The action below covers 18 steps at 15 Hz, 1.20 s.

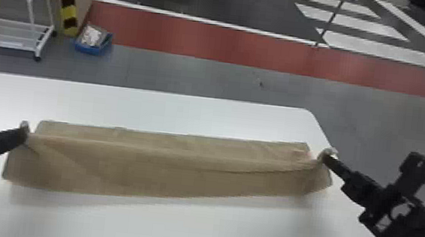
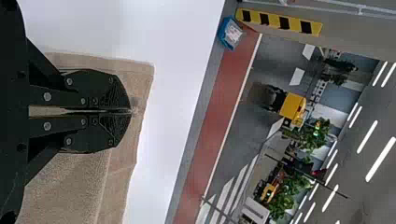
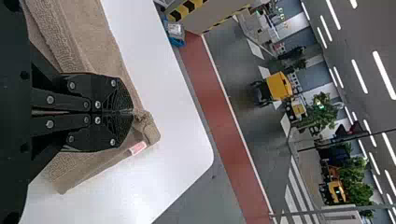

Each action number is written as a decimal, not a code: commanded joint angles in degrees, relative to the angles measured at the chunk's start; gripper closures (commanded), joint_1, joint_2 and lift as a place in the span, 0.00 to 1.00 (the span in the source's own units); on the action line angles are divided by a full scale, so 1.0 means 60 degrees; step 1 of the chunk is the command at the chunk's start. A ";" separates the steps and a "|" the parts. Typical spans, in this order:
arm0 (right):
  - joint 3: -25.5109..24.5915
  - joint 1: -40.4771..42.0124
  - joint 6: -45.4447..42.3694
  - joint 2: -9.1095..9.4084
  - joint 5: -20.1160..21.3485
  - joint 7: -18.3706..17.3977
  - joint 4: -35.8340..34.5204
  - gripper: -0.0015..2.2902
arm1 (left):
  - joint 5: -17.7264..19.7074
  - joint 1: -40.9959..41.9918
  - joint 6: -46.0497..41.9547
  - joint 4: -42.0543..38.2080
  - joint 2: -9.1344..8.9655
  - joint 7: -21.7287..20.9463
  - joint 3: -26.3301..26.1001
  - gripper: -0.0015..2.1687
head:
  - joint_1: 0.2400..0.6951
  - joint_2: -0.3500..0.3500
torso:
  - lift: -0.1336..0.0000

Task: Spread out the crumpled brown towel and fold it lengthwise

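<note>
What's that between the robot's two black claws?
In the head view, the brown towel stretches in a long strip from the left gripper to the right gripper, over the white table.

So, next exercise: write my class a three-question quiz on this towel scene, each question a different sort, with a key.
1. Multiple choice: Which part of the towel does the left gripper hold?
A) its middle
B) its left end
C) its right end
2. True or false: The right gripper is shut on the towel.
3. Fill in the blank: On the floor beyond the white table sits a container coloured ____.

Key: 1 B; 2 true; 3 blue
</note>
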 commanded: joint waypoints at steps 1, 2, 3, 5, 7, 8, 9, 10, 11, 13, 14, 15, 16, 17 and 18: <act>0.0363 -0.0551 -0.0027 -0.0162 0.0178 -0.0101 0.0460 0.58 | -0.0035 -0.0492 -0.0576 0.0747 0.0080 -0.0025 -0.0256 0.50 | 1.00 0.16 | 0.07; 0.0481 -0.0756 -0.0027 -0.0176 0.0251 -0.0130 0.0709 0.58 | -0.0035 -0.0653 -0.0957 0.1070 0.0124 -0.0025 -0.0373 0.50 | 1.00 0.17 | 0.07; 0.0569 -0.0917 -0.0056 -0.0191 0.0339 -0.0247 0.0884 0.58 | -0.0035 -0.0770 -0.1191 0.1304 0.0153 -0.0025 -0.0446 0.50 | 1.00 0.17 | 0.07; 0.0774 -0.1284 -0.0144 -0.0191 0.0486 -0.0365 0.1470 0.58 | -0.0138 -0.1078 -0.1631 0.1846 0.0153 -0.0025 -0.0637 0.50 | 1.00 0.19 | 0.07; 0.0803 -0.1621 -0.0173 -0.0220 0.0368 -0.0379 0.2100 0.58 | -0.0270 -0.1283 -0.1894 0.2139 0.0153 0.0004 -0.0769 0.50 | 1.00 0.21 | 0.07; 0.0818 -0.1708 -0.0173 -0.0294 0.0251 -0.0379 0.2379 0.58 | -0.0299 -0.1327 -0.1924 0.2242 0.0138 0.0004 -0.0798 0.50 | 1.00 0.22 | 0.07; 0.0818 -0.1738 -0.0290 -0.0308 0.0251 -0.0482 0.2540 0.58 | -0.0299 -0.1312 -0.1953 0.2271 0.0138 0.0004 -0.0798 0.50 | 1.00 0.22 | 0.07; 0.0818 -0.1738 -0.0495 -0.0308 0.0251 -0.0555 0.2657 0.58 | -0.0299 -0.1298 -0.2041 0.2300 0.0138 0.0004 -0.0798 0.50 | 1.00 0.22 | 0.07; 0.0832 -0.1767 -0.0583 -0.0352 0.0251 -0.0599 0.2803 0.58 | -0.0299 -0.1298 -0.2099 0.2373 0.0138 0.0004 -0.0798 0.50 | 1.00 0.22 | 0.07; 0.0818 -0.1899 -0.0759 -0.0396 0.0222 -0.0614 0.3096 0.58 | -0.0401 -0.1386 -0.2480 0.2652 0.0138 0.0004 -0.0930 0.50 | 1.00 0.21 | 0.07; 0.0818 -0.1928 -0.0935 -0.0396 0.0222 -0.0643 0.3184 0.58 | -0.0431 -0.1444 -0.2568 0.2798 0.0124 0.0018 -0.0959 0.50 | 1.00 0.21 | 0.07; 0.0818 -0.1928 -0.0964 -0.0411 0.0222 -0.0746 0.3228 0.58 | -0.0445 -0.1459 -0.2568 0.2857 0.0138 0.0033 -0.1003 0.50 | 1.00 0.21 | 0.07; 0.0832 -0.1972 -0.1111 -0.0469 0.0222 -0.0760 0.3360 0.58 | -0.0519 -0.1473 -0.2568 0.2915 0.0138 0.0062 -0.1047 0.50 | 1.00 0.21 | 0.07; 0.0832 -0.2031 -0.1257 -0.0499 0.0237 -0.0760 0.3492 0.58 | -0.0548 -0.1503 -0.2627 0.2989 0.0138 0.0048 -0.1106 0.50 | 1.00 0.20 | 0.07; 0.0891 -0.2089 -0.1374 -0.0528 0.0222 -0.0746 0.3594 0.58 | -0.0563 -0.1561 -0.2685 0.3106 0.0138 0.0062 -0.1179 0.50 | 1.00 0.20 | 0.07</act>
